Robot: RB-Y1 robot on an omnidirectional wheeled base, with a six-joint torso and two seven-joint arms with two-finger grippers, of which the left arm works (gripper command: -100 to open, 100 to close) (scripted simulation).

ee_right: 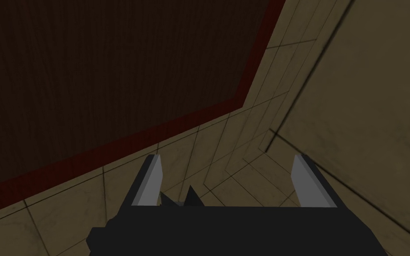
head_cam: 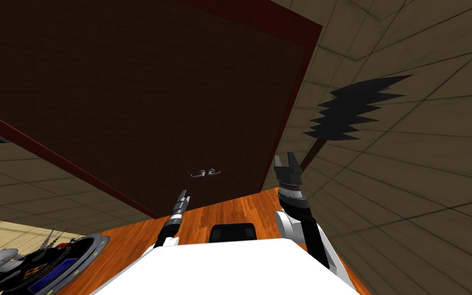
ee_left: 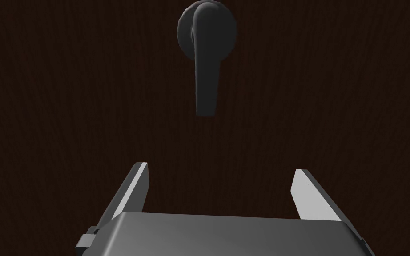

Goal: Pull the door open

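Observation:
A dark brown door point(head_cam: 143, 102) in a dark red frame point(head_cam: 45, 151) stands right in front of me. Its grey lever handle point(head_cam: 206, 173) sits low on the door. My left gripper point(head_cam: 183, 197) points at the door just short of that handle and is open. In the left wrist view the lever handle point(ee_left: 207, 66) hangs from its round plate, ahead of the open left gripper point(ee_left: 219, 182) and apart from the fingers point(ee_left: 137, 189). My right gripper point(head_cam: 286, 163) is raised beside the door's right edge, open and holding nothing. The right gripper point(ee_right: 225, 180) faces the door frame point(ee_right: 110, 151) and tiled wall.
Tan tiled walls point(head_cam: 409, 153) flank the door. A dark jagged-leaved plant point(head_cam: 355, 110) stands at the right wall behind my right arm. The floor point(head_cam: 230, 212) under me is orange wood. A round dark device with a blue panel point(head_cam: 50, 266) lies at the lower left.

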